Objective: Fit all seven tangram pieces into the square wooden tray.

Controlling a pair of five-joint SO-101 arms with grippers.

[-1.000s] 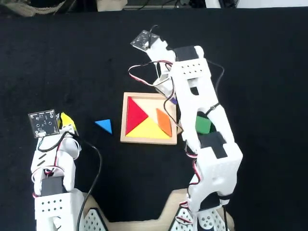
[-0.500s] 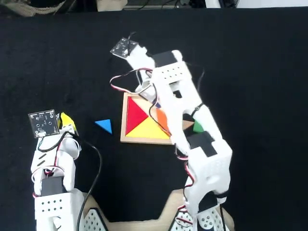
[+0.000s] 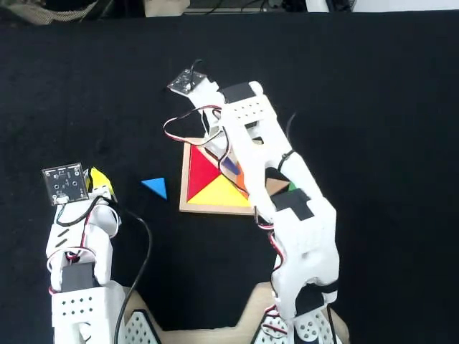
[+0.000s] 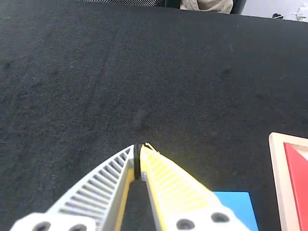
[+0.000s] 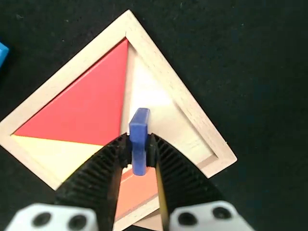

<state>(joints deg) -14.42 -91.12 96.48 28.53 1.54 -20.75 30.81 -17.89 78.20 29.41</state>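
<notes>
The job is running at roughly the halfway mark. The red triangle [image 5: 91, 113], the yellow triangle [image 5: 53, 154] and the orange piece [image 5: 139, 190] are lying flat in the tray [image 5: 175, 89]. The right jaws are clamping the dark blue piece [image 5: 139, 139] on edge, and it is standing up between them with its far end poking out past their tips. Directly under and just ahead of those tips, bare tray floor is showing, hemmed in by one of the red triangle's short edges on one side and the tray rim on the other; the orange piece is sitting right beneath the jaws. That pocket is looking tight, so I judge the blue piece is needing to be laid flat and turned to match those edges.

Outside the tray, the light blue triangle [image 3: 155, 187] is lying on the table [image 3: 373, 143] just beside the left jaws, which are resting together on nothing. The green piece [image 3: 290, 186] is peeking out behind the right jaws, under that arm. Open table is lying all around the tray.
</notes>
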